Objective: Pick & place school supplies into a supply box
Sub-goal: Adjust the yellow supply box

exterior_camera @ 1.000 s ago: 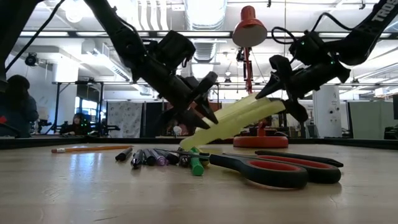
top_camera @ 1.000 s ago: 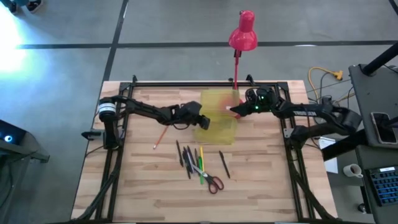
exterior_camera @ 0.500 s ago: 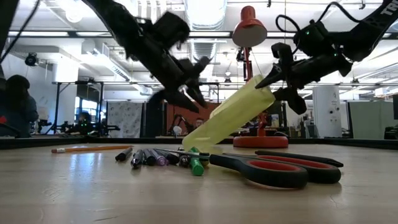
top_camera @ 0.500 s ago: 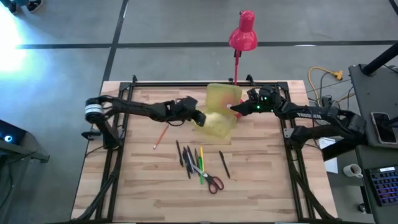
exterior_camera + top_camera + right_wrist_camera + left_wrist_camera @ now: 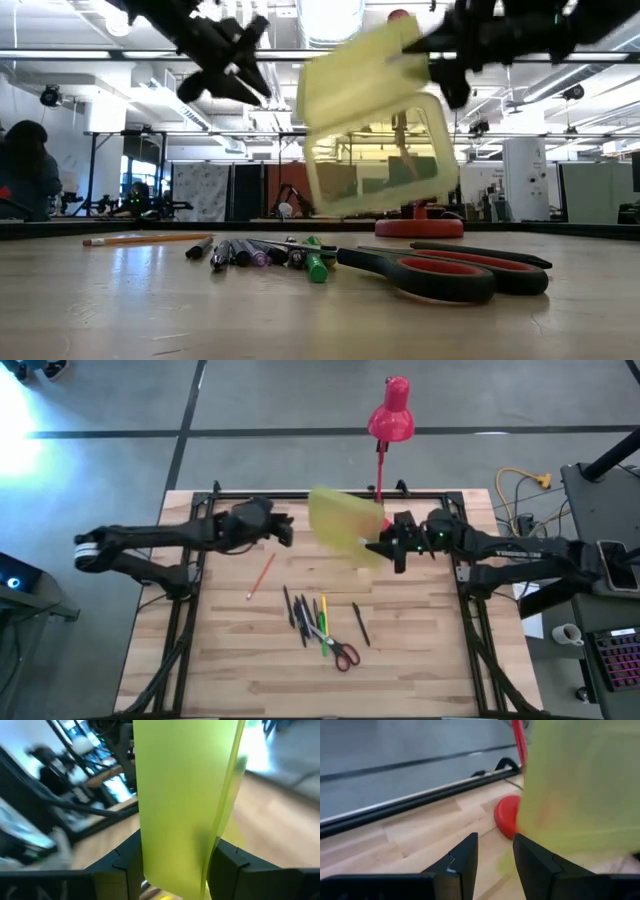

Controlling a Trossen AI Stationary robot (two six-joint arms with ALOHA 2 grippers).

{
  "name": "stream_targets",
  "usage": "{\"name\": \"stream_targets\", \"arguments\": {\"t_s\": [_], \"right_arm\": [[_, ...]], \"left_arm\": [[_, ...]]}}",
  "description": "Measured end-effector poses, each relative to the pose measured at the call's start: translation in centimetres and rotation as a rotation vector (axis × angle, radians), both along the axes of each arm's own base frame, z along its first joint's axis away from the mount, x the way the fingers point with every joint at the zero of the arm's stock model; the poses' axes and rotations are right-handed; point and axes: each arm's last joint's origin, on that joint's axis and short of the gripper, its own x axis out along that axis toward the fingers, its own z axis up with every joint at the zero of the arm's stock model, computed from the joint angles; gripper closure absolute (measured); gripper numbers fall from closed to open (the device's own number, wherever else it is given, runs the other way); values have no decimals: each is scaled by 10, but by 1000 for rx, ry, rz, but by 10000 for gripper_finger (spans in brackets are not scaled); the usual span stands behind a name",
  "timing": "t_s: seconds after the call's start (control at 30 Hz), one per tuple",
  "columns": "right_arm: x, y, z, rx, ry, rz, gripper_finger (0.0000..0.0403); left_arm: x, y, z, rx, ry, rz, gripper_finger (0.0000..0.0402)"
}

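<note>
We see the right gripper clamping the airborne pencil case, left gripper parted and empty, pens and scissors unpacked.

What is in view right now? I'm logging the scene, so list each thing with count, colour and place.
supply box: one, translucent yellow-green, lifted off the table at its far middle, lid hanging open in the low view.
pens and pencils: a handful, dark, green and yellow, lying together at the table's middle.
loose pen: one, dark, just right of that group.
orange pencil: one, alone left of the group.
scissors: one pair, red handles, near end of the group.
desk lamp: one, red, far edge of the table.
left pincer: dark, holds nothing, left of the box, apart from it.
right pincer: dark, closed on the box.
</note>
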Motion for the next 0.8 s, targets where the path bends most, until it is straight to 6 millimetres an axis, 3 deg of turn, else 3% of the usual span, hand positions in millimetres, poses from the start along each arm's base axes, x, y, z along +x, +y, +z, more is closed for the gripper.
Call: {"name": "stream_targets", "arguments": {"t_s": [0.2,0.33,0.53,0.7,0.8], "right_arm": [[18,20,37,-272,156,-81,254],[42,27,48,-406,279,-64,254],[97,25,37,-658,530,-46,254],[140,17,5,-883,819,-100,254],[160,15,-13,-974,919,-45,254]], "left_arm": [[-30,-7,-4,-30,-73,23,293],[-48,-11,-11,-78,-139,70,293],[-68,-15,-18,-125,-232,99,293],[-79,-18,-10,-112,-289,93,293],[-83,-19,-2,-81,-307,79,293]]}}
